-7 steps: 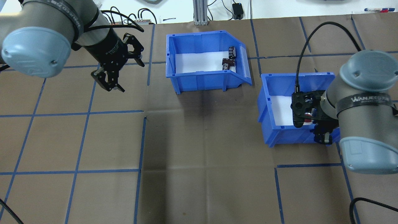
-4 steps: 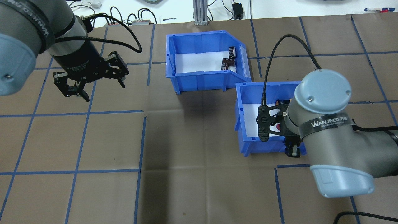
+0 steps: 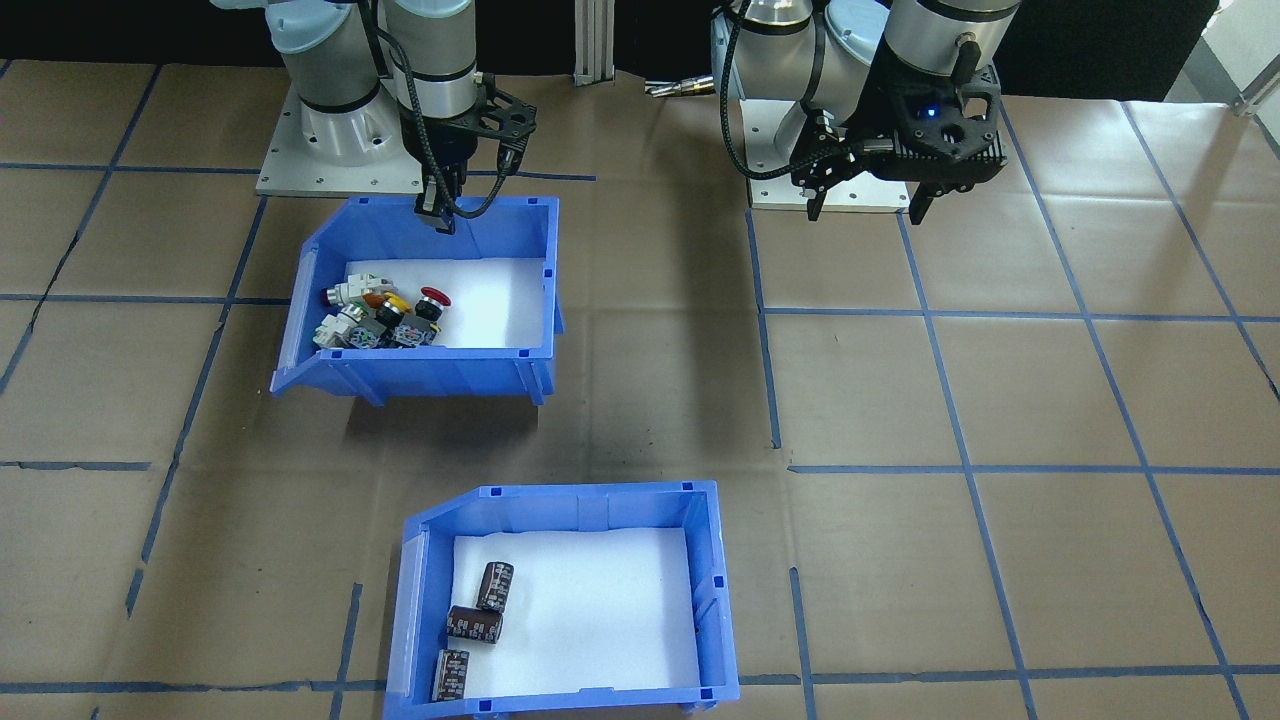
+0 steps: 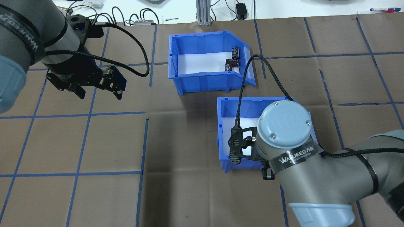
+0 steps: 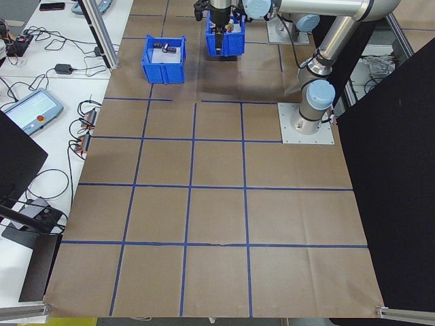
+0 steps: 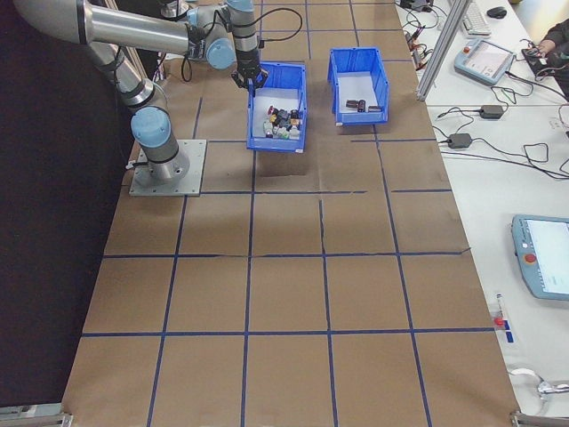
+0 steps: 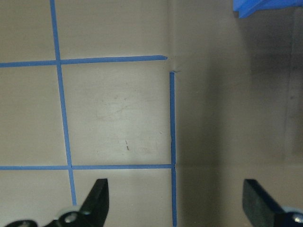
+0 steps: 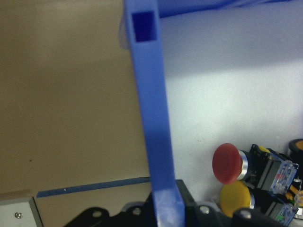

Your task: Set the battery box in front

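While the battery box (image 4: 205,82) sits untouched on the far side of the tabletop (image 4: 189,195), roughly central and well away from the robot's base, we judge the task to be at a preparatory step. The box's long axis runs left to right across the tabletop. Its sloped open mouth points toward the robot's right, and its tall back wall faces the robot's left. Its dark cylinders (image 4: 231,65) lie on the white liner at the mouth end.

Nearer the robot and slightly to its right stands the switch bin (image 3: 440,365), close to the battery box but not touching it. The right gripper (image 3: 437,222) reaches down over that bin's robot-side wall. In the wrist view the blue wall passes between the fingers, so we read them as pinching it.

The left gripper (image 4: 98,91) hovers over bare tabletop well to the left, its fingers spread wide and empty.

Next, we think, the right arm must keep sliding the switch bin to the robot's left, behind the battery box.
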`<move>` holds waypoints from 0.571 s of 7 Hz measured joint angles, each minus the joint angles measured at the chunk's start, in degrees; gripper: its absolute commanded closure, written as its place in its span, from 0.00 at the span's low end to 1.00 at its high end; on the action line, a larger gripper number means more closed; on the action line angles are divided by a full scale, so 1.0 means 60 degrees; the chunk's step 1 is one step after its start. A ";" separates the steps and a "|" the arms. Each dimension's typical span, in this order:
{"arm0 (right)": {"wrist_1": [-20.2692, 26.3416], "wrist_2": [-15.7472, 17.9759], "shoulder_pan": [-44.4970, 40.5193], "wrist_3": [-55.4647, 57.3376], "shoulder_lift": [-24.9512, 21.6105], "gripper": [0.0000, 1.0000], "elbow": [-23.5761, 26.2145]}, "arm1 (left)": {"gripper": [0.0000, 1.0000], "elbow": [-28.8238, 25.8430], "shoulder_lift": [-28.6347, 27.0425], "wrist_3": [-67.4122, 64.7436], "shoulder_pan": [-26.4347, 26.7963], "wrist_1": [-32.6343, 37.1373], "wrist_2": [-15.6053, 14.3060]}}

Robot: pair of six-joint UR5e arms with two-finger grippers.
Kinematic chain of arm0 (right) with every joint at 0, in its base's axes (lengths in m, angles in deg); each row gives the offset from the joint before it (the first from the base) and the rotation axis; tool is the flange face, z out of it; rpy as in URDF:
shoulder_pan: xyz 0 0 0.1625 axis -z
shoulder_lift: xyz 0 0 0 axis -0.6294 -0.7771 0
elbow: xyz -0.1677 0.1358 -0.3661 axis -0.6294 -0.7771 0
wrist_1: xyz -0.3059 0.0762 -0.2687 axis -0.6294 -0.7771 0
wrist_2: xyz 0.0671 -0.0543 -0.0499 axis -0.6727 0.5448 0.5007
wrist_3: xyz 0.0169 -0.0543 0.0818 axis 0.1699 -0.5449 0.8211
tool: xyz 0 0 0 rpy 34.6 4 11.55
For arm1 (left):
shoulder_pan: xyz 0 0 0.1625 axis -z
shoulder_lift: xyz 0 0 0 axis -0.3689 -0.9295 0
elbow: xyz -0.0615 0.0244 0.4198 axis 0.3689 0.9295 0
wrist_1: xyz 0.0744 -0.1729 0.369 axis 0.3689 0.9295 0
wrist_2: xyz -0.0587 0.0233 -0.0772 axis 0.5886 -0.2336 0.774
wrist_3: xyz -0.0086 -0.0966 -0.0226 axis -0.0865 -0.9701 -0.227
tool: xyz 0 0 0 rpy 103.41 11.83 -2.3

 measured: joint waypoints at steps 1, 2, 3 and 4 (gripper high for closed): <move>-0.0211 0.0002 -0.0471 0.0387 0.0157 1.00 -0.0014 | 0.00 0.0247 0.0276 -0.0001 0.0020 -0.0193 0.0024; -0.0547 0.0012 -0.0918 0.0684 0.0380 1.00 -0.0025 | 0.00 0.0640 0.0664 0.0005 0.0033 -0.0509 0.0047; -0.0936 0.0021 -0.1345 0.0919 0.0628 1.00 -0.0029 | 0.00 0.1069 0.0979 0.0072 0.0025 -0.0879 0.0069; -0.1330 0.0023 -0.1738 0.1204 0.0887 1.00 -0.0033 | 0.00 0.1296 0.1103 0.0135 0.0007 -0.1131 0.0078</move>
